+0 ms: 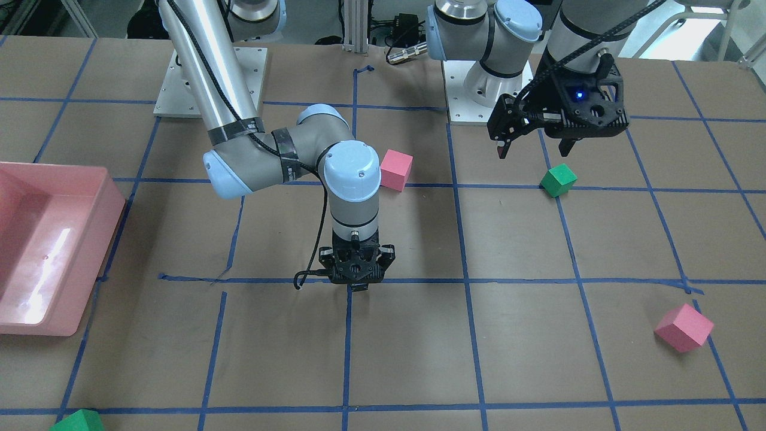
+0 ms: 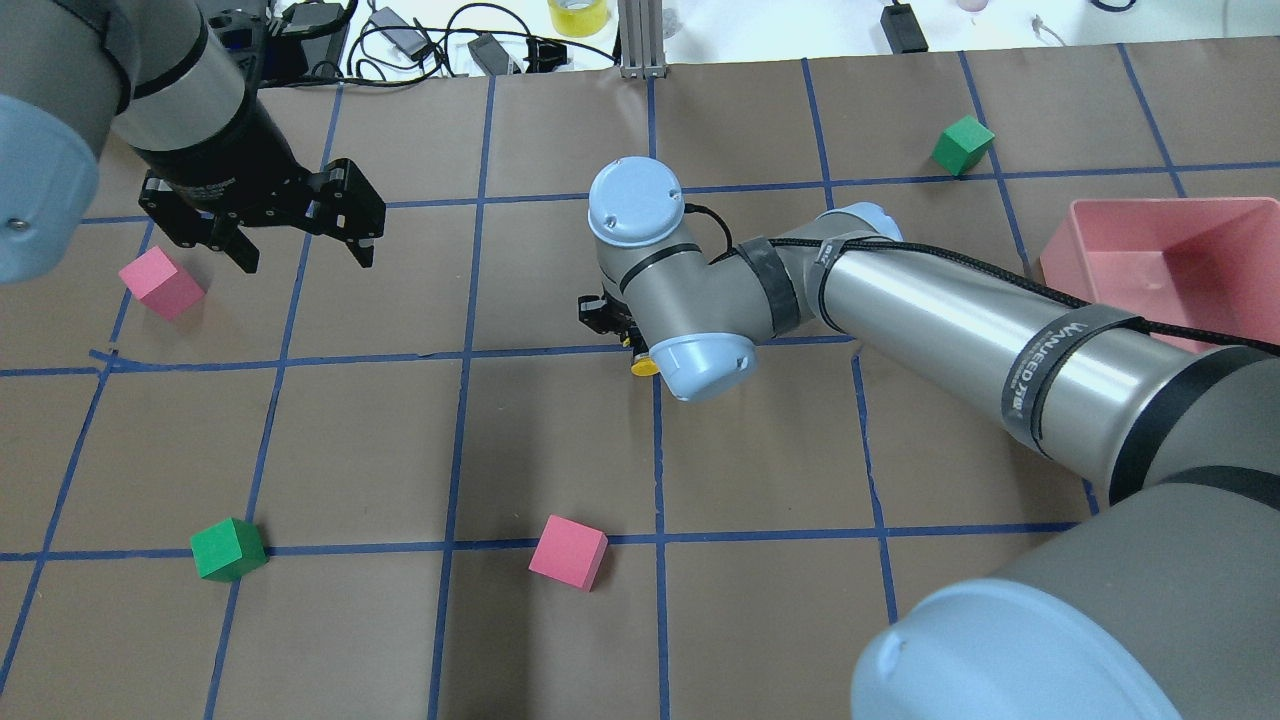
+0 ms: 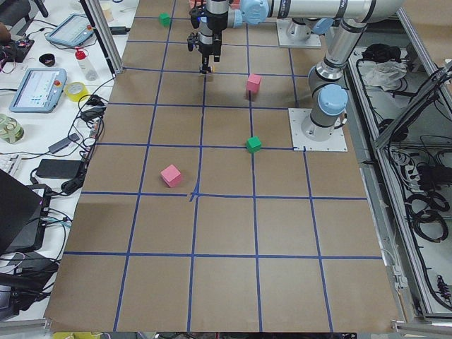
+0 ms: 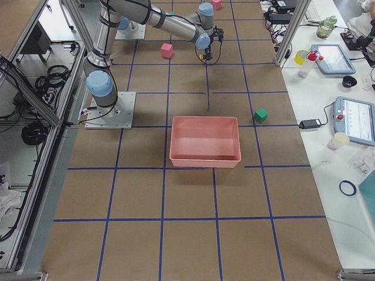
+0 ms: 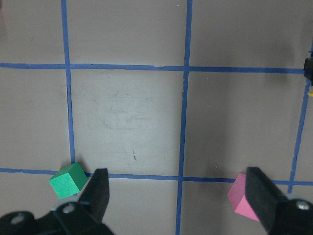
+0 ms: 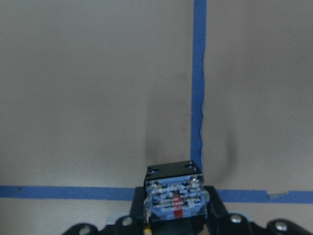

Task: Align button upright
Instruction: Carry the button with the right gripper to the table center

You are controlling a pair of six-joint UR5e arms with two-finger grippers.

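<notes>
Brown paper marked with a blue tape grid covers the counter (image 2: 760, 450). At mid-counter the right tool (image 1: 358, 286) points straight down beside a tape crossing, its jaws clamped on the button (image 6: 173, 198). In the right wrist view the bluish base block faces the camera between the fingers. In the overhead view the yellow cap shows at the tool's robot-facing side. Whether the button touches the counter cannot be determined. The left tool (image 1: 532, 146) hangs above the counter, well apart from the right tool, with its jaws spread and nothing between them. Below it on the counter lie a green cube (image 1: 558, 179) and a pink cube (image 1: 396, 169), one to each side of its fingers in the left wrist view. A pink bin (image 1: 114, 203) sits on the counter on the robot's right.
</notes>
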